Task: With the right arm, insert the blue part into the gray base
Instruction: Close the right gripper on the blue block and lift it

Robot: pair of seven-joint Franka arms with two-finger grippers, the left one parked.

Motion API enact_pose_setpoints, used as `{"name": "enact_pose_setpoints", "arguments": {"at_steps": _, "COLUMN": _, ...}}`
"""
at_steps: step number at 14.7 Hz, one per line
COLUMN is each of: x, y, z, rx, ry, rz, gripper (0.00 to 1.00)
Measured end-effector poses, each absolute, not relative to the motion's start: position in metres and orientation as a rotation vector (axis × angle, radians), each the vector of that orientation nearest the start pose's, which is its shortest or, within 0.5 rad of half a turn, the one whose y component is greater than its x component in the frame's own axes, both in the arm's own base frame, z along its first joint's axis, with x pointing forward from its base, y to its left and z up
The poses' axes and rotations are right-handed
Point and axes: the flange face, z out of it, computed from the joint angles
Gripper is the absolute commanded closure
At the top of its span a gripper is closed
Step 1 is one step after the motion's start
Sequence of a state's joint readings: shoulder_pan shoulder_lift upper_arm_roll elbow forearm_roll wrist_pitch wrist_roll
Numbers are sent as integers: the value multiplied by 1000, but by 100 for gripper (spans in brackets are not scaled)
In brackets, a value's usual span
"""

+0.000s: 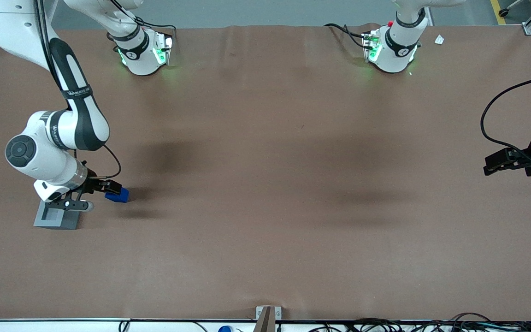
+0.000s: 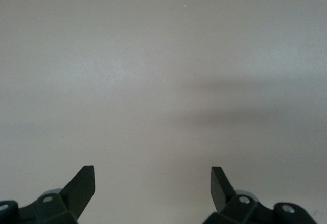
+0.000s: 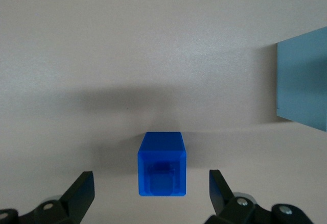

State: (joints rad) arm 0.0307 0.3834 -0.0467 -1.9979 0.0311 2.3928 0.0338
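The blue part (image 1: 118, 195) (image 3: 161, 165) lies on the brown table, beside the gray base (image 1: 57, 217) (image 3: 303, 82) and a short gap from it toward the parked arm's end. My right arm's gripper (image 1: 112, 189) (image 3: 151, 179) is low over the table. It is open, one finger (image 3: 82, 183) on each side of the blue part, with gaps showing on both sides. The right arm's wrist (image 1: 58, 177) hangs above the gray base and hides part of its top; a piece of its square recess shows in the front view.
The two arm pedestals (image 1: 143, 50) (image 1: 392, 48) stand at the table edge farthest from the front camera. The parked gripper (image 1: 505, 162) hovers at its own end of the table. A small metal bracket (image 1: 268, 316) sits at the nearest edge.
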Motion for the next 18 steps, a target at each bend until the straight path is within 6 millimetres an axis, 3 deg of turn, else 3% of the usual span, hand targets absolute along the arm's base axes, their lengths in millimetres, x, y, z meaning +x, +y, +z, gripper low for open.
{"name": "enact_pose_setpoints", "arguments": {"at_steps": 6, "x": 606, "y": -9, "z": 243, "rx": -3140, "ry": 105, "rz": 31, "gripper": 15}}
{"name": "enact_pose_setpoints", "arguments": {"at_steps": 10, "x": 606, "y": -10, "z": 230, "rx": -3146, "ry": 100, "rz": 38, "gripper": 27}}
{"name": "enact_pose_setpoints", "arguments": {"at_steps": 13, "x": 605, "y": -10, "z": 221, "rx": -3150, "ry": 93, "rz": 55, "gripper": 50}}
{"name": "enact_pose_setpoints", "arguments": {"at_steps": 16, "x": 605, "y": -11, "z": 220, "rx": -3153, "ry": 92, "rz": 57, "gripper": 90}}
{"name": "enact_pose_setpoints", "arguments": {"at_steps": 18, "x": 605, "y": -10, "z": 220, "rx": -3153, "ry": 91, "rz": 57, "gripper": 97}}
